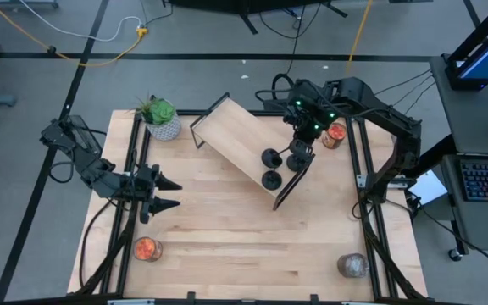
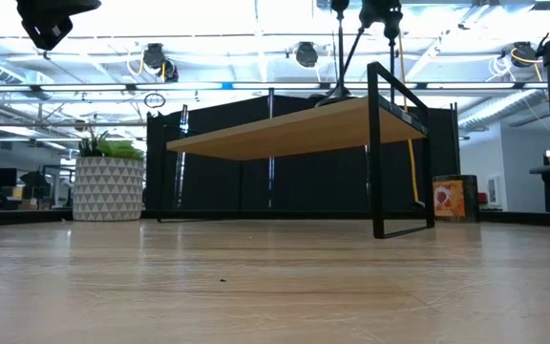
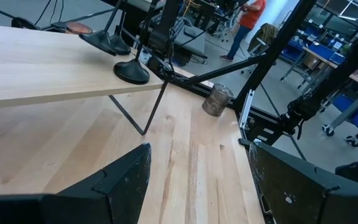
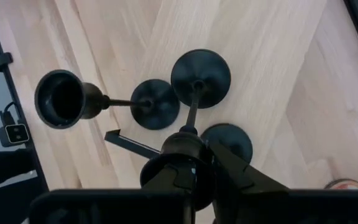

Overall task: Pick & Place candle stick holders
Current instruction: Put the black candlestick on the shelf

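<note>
Bright even overhead light from where I sit. Ceiling strip lights (image 2: 256, 43) glare hard in low view, tabletop (image 2: 275, 287) foreground soft and blurry there. Faint shadows under the shelf (image 1: 242, 140). Wrist views sharp enough, edges slightly warped.

Three holders (image 1: 272, 159) clustered on shelf (image 1: 231, 135) near its right end; plant (image 1: 161, 119) left of shelf; jar (image 1: 335, 134) right, apparently behind.

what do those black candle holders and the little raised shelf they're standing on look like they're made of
Candle stick holders: probably metal with a matte black coating; thin stems, flat disc bases, only a dull sheen. Painted wood or plastic can't be ruled out.
Shelf: light wood board, pale and unglossy, with faint grain like the table; its thin black frame looks like painted metal rod.
</note>
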